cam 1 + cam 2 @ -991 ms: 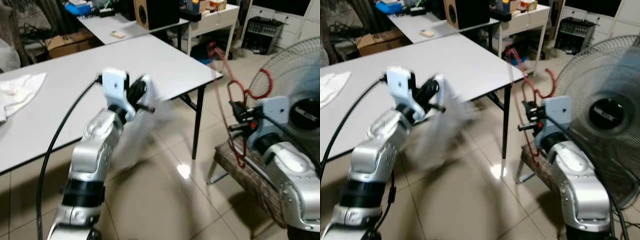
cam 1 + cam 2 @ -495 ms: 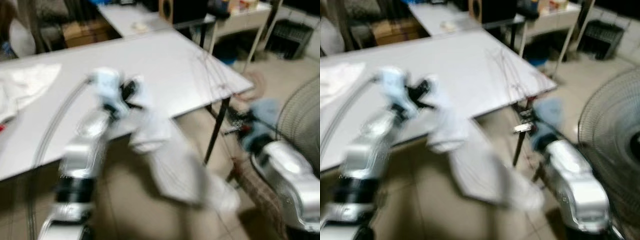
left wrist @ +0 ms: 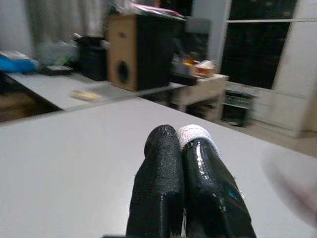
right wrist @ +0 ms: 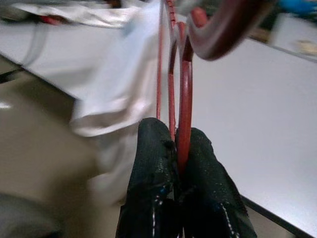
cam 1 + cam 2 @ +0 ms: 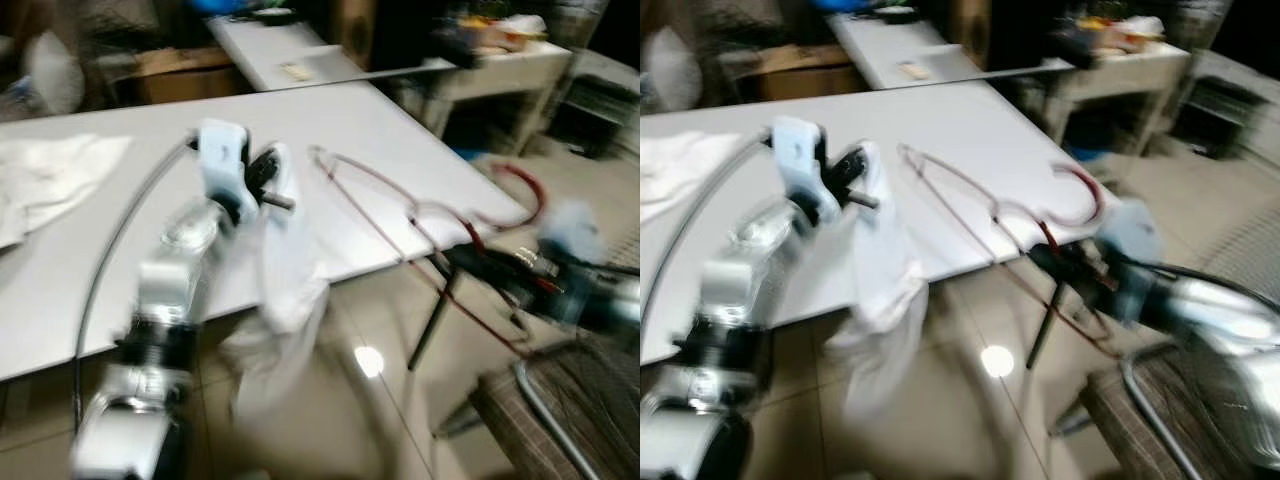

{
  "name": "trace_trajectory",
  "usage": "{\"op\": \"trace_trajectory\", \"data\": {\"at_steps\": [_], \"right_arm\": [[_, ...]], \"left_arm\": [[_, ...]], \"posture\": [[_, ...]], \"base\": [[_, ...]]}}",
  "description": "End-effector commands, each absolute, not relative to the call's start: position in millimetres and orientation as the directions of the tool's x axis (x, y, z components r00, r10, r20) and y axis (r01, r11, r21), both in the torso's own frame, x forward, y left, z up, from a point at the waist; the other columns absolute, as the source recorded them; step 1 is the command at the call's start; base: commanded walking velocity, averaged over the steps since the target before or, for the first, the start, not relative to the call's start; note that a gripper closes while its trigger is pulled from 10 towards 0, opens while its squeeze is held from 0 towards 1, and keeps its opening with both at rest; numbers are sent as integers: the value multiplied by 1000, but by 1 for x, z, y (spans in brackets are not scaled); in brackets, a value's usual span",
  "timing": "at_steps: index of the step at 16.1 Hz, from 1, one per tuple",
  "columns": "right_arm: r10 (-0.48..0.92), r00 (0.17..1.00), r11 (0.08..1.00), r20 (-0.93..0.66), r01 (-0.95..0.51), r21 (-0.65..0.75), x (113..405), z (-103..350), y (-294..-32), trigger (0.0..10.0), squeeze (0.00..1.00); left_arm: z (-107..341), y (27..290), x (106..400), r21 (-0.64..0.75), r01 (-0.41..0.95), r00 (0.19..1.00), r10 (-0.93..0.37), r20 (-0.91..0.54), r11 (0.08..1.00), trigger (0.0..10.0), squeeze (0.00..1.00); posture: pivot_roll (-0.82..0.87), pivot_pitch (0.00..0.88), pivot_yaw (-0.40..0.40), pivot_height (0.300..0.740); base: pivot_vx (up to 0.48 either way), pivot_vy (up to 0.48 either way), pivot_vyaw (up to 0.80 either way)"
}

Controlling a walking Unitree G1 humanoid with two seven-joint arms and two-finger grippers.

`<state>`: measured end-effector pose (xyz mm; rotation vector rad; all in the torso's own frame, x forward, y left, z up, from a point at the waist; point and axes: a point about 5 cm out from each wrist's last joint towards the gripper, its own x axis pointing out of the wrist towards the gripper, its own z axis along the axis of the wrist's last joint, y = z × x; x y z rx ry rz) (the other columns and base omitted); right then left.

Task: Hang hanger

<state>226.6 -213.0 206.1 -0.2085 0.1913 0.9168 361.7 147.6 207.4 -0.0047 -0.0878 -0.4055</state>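
Ahead, in the blurred eye views: one long white table (image 5: 90, 270), a second table (image 5: 270, 55) behind it. One left gripper (image 5: 272, 190) raised at the near table edge, pinching one white cloth (image 5: 285, 290) that dangles toward the floor. One right gripper (image 5: 480, 265) beyond the table corner, clamped on one red wire hanger (image 5: 400, 215) lying tilted over the tabletop, hook (image 5: 520, 195) curling past the corner. Another white cloth (image 5: 45, 185) spread on the table at far left.

Left wrist view: two black fingers (image 3: 163, 183) pressed together, a scrap of white cloth (image 3: 194, 133) nipped at the tips.

Right wrist view: two black fingers (image 4: 153, 178) squeezed on the red hanger wire (image 4: 184, 109), white cloth (image 4: 124, 84) hanging beyond.
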Motion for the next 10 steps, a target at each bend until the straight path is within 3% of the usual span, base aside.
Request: {"op": "trace_trajectory", "data": {"at_steps": [1, 5, 7, 10], "right_arm": [[784, 563, 559, -260, -823, -99, 219, 216, -223, 10000, 0], [818, 502, 500, -281, -862, -84, 201, 232, -238, 10000, 0], [858, 417, 421, -301, -905, -55, 194, 230, -231, 10000, 0], [861, 379, 375, -340, -924, -80, 206, 222, -220, 10000, 0]], "left_arm": [[219, 136, 368, 55, 426, 896, -430, 109, 903, 10000, 0], [237, 151, 389, 125, 374, 920, -384, 72, 919, 10000, 0], [252, 152, 395, 118, 380, 914, -392, 108, 918, 10000, 0], [279, 143, 400, 143, 415, 885, -435, 164, 899, 10000, 0]], "posture": [[-98, 0, -16, 740], [-100, 0, 19, 740], [-102, 0, 29, 740], [-107, 0, 39, 740]], "base": [[412, 0, 0], [411, 0, 0], [411, 0, 0], [381, 0, 0]]}}
